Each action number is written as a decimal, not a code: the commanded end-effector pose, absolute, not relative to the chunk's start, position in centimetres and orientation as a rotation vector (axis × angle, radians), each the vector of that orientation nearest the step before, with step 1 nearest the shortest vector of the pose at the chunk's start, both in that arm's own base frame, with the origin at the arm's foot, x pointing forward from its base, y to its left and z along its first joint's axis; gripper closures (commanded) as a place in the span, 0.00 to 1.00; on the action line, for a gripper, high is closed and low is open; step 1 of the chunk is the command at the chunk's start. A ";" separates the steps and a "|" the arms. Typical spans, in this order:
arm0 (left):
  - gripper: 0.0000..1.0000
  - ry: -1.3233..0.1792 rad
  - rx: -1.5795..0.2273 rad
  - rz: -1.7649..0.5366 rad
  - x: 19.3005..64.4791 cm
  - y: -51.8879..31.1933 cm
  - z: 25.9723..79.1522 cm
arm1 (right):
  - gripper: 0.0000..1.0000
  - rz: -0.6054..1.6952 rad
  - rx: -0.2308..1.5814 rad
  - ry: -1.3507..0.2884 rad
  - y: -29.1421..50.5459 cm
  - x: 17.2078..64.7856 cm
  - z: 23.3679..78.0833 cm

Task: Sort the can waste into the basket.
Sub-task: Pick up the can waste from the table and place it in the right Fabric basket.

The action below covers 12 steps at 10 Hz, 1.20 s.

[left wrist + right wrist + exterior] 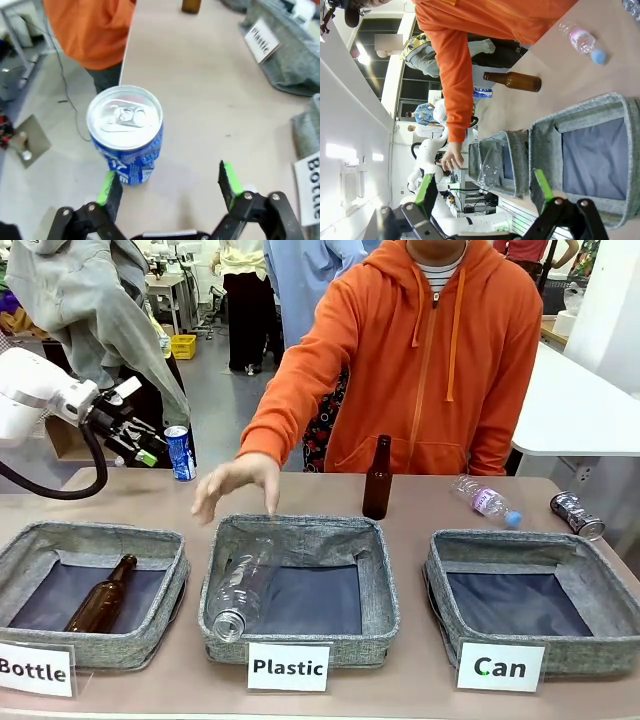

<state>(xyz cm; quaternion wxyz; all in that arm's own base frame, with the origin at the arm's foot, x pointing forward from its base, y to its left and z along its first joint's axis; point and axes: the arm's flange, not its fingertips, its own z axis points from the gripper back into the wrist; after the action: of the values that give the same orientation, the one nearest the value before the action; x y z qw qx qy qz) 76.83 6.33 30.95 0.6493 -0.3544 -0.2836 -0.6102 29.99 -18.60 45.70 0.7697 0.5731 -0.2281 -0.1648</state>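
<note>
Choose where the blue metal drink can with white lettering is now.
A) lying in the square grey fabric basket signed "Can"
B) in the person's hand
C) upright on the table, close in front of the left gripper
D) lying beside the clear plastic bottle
C: the blue metal drink can stands upright on the beige table, silver top up, just ahead of the open left gripper with its green pads.
</note>
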 end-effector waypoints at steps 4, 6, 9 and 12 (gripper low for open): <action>0.00 -0.678 -0.832 -1.349 82.0 4.8 30.8 | 0.00 -0.343 1.258 -0.526 -18.6 30.2 45.8; 0.00 -0.716 -0.806 -1.344 82.2 4.1 30.3 | 0.00 -0.343 1.258 -0.526 -18.6 30.2 45.8; 0.00 -0.743 -0.818 -1.351 82.4 3.7 30.1 | 0.00 -0.343 1.258 -0.526 -18.6 30.2 45.8; 0.00 -0.751 -0.848 -1.383 83.0 2.8 29.8 | 0.00 -0.343 1.258 -0.526 -18.6 30.2 45.8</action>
<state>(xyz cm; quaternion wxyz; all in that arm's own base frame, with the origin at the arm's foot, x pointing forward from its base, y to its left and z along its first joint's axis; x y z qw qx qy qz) 79.29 2.70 29.42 0.6374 -0.3577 -0.3239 -0.6008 29.99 -18.60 45.70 0.7697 0.5731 -0.2280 -0.1648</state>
